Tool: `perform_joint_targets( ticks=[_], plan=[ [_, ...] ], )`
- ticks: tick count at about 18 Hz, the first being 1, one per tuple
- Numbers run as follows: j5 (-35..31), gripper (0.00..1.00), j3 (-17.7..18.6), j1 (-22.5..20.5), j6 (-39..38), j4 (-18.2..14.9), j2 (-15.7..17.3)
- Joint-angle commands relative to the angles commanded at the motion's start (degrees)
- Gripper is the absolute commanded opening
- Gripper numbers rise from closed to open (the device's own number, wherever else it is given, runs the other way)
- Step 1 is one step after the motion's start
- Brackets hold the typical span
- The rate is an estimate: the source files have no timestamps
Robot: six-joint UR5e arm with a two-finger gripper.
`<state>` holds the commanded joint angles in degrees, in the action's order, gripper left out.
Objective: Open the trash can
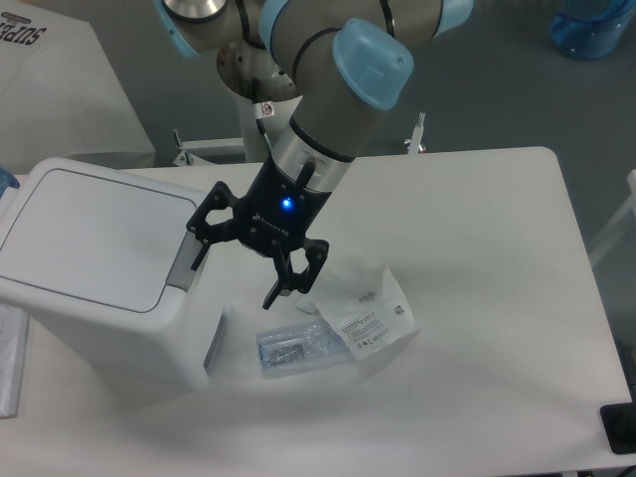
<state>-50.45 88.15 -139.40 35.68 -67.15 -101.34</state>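
The trash can (94,273) is a large white boxy bin at the table's left, its flat square lid (94,234) down and closed. A grey rectangular push button (183,262) sits on the lid's right edge. My black gripper (231,274) is open, fingers spread wide and empty. One fingertip (195,256) hangs right at the grey button; whether it touches is unclear. The other fingertip (270,295) is over the table to the right of the bin.
Two clear plastic bags lie on the table (477,328) under and right of the gripper: one with a printed label (366,310), one with small parts (296,345). A white box (55,89) stands behind the bin. A blue container (596,25) is at top right.
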Motion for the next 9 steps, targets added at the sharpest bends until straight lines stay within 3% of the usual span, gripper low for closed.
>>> perform_joint_targets(
  ticks=[9],
  plan=[
    [-0.18, 1.00, 0.18, 0.44, -0.18, 0.97, -0.44]
  ],
)
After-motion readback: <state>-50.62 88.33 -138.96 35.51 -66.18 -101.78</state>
